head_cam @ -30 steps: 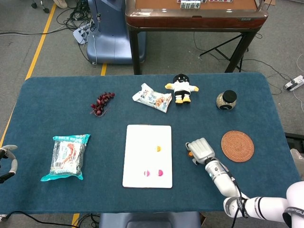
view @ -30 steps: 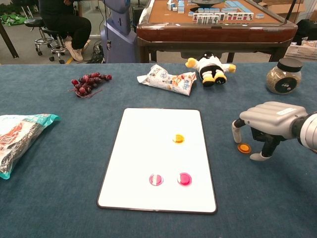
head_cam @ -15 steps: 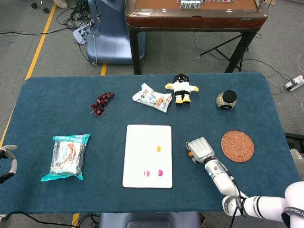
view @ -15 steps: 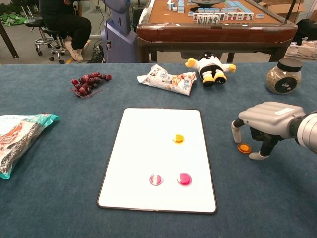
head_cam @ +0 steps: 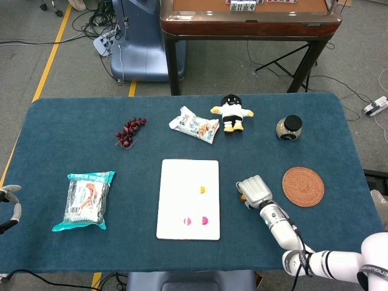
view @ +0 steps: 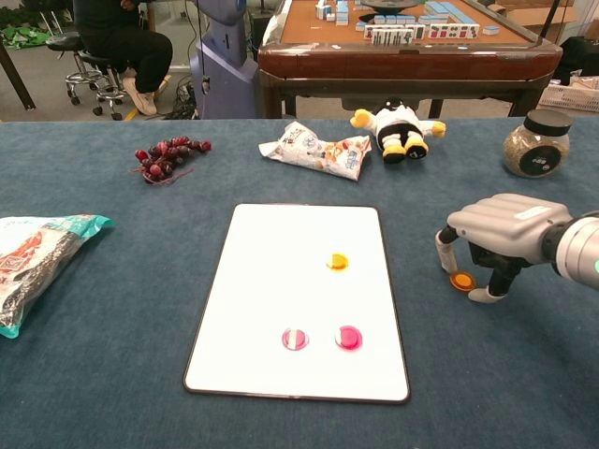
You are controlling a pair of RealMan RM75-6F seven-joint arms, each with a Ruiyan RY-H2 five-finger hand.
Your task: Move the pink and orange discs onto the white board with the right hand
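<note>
Right of centre in chest view: right hand (view: 501, 234) arched over an orange disc (view: 461, 280) on the blue table (view: 112, 374). Fingers curled down around disc, fingertips (view: 441, 254) close beside it; can't tell if they grip it or just bracket it. Disc lies off the white board (view: 281, 281), near its right edge. On board: orange disc no. 2 (view: 337, 261) upper right, two pink discs (view: 323, 338) side by side lower down. Left hand (head_cam: 8, 206) at far left edge of head view, mostly cut off; state unclear. Woven coaster (head_cam: 303, 186) right of the right hand. Snack bag (head_cam: 86, 200) left of board.
</note>
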